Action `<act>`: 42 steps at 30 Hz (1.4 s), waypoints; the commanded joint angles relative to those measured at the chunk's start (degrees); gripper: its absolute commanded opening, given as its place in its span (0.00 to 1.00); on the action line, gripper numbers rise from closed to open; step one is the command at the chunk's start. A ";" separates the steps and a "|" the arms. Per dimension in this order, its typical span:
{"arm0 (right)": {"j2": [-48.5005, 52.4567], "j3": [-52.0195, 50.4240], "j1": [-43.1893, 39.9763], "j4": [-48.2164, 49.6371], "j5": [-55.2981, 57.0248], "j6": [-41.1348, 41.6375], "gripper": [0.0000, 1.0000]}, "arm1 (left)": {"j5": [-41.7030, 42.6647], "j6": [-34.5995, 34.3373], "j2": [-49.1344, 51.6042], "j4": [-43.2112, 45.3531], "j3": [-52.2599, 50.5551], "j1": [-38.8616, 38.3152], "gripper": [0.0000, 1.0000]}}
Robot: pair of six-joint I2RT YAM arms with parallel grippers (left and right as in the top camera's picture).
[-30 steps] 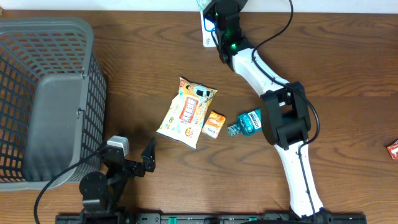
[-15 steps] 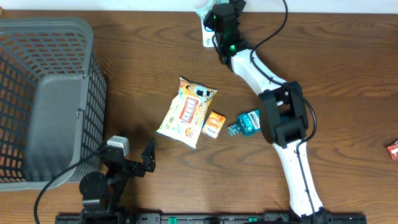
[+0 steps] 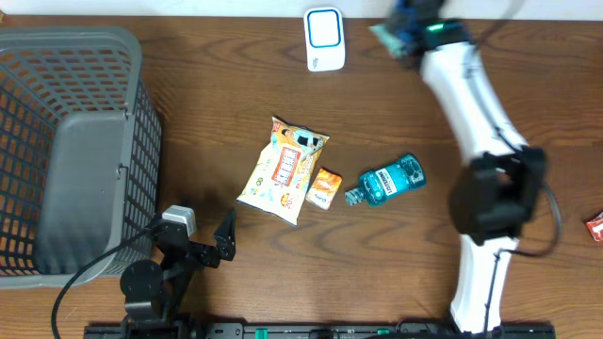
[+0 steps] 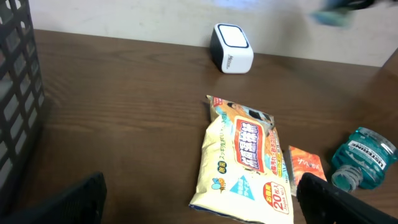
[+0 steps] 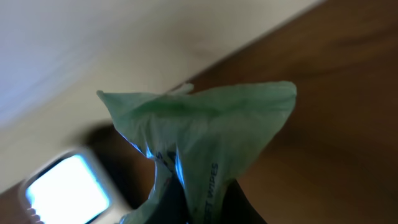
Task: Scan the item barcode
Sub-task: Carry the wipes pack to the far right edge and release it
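My right gripper [image 3: 407,26] is at the table's far edge, shut on a pale green wet wipes packet [image 3: 385,36]. In the right wrist view the packet [image 5: 199,134] fills the middle, pinched between the dark fingers of that gripper [image 5: 202,208]. The white barcode scanner [image 3: 323,39] stands to the left of the packet and apart from it; its lit face [image 5: 62,190] shows at the lower left. My left gripper [image 3: 203,247] rests open near the front edge. Nothing lies between its fingertips [image 4: 74,199].
A grey mesh basket [image 3: 66,151] fills the left side. Mid-table lie a yellow-white wipes pack [image 3: 283,169], a small orange packet [image 3: 325,188] and a teal mouthwash bottle [image 3: 388,181]. A red item [image 3: 595,226] sits at the right edge.
My right arm has swung to the right, carrying the green packet away from in front of the scanner. The scanner now shows in full. The left arm has not moved.
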 commanded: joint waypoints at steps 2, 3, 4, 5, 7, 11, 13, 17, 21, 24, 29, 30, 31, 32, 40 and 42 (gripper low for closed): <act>-1.44 0.59 -8.72 -9.03 8.50 -0.85 0.01 | -0.13 -0.48 -0.04 -0.70 -1.14 0.24 0.98; -1.07 0.55 -10.84 -11.37 9.35 -0.85 0.01 | -0.13 -0.48 -0.04 -0.70 -1.14 0.24 0.98; -0.76 0.50 -12.98 -13.44 9.79 -0.85 0.01 | -0.13 -0.48 -0.04 -0.70 -1.14 0.24 0.98; -0.31 0.37 -14.78 -14.78 9.86 -0.87 0.01 | -0.13 -0.48 -0.04 -0.70 -1.14 0.24 0.98; 0.72 0.04 -19.06 -17.20 10.03 -1.33 0.01 | -0.13 -0.48 -0.04 -0.68 -1.14 0.24 0.98; 2.27 -2.34 -27.32 -18.29 10.01 -4.22 0.01 | -0.13 -0.48 -0.04 -0.68 -1.14 0.24 0.98; 2.89 -3.63 -30.67 -18.40 10.08 -4.81 0.01 | -0.13 -0.48 -0.04 -0.70 -1.14 0.24 0.98; 4.04 -6.97 -37.55 -18.16 10.45 -4.98 0.01 | -0.13 -0.48 -0.04 -0.70 -1.14 0.24 0.98; 4.46 -9.77 -43.39 -17.70 10.36 -4.92 0.01 | -0.13 -0.48 -0.04 -0.70 -1.16 0.24 0.98; 4.46 -10.67 -46.86 -17.97 6.56 -4.94 0.01 | -0.13 -0.48 -0.04 -0.70 -1.14 0.24 0.98; 3.37 -10.10 -49.79 -18.16 -5.79 -7.15 0.20 | -0.13 -0.48 -0.04 -0.70 -1.14 0.24 0.98; 2.99 -9.84 -49.88 -18.16 -7.28 -7.39 0.32 | -0.13 -0.48 -0.04 -0.70 -1.14 0.24 0.98; 2.12 -9.14 -49.88 -18.27 -9.60 -7.52 0.62 | -0.13 -0.48 -0.04 -0.70 -1.14 0.24 0.98; 1.77 -8.85 -49.86 -18.45 -10.36 -7.50 0.75 | -0.13 -0.48 -0.04 -0.70 -1.14 0.24 0.98; -9.22 -6.78 -48.85 -19.74 -19.98 -7.45 0.99 | -0.13 -0.48 -0.04 -0.70 -1.14 0.24 0.98; -12.85 -6.78 -48.26 -20.04 -24.22 -7.43 0.99 | -0.13 -0.48 -0.04 -0.70 -1.14 0.24 0.98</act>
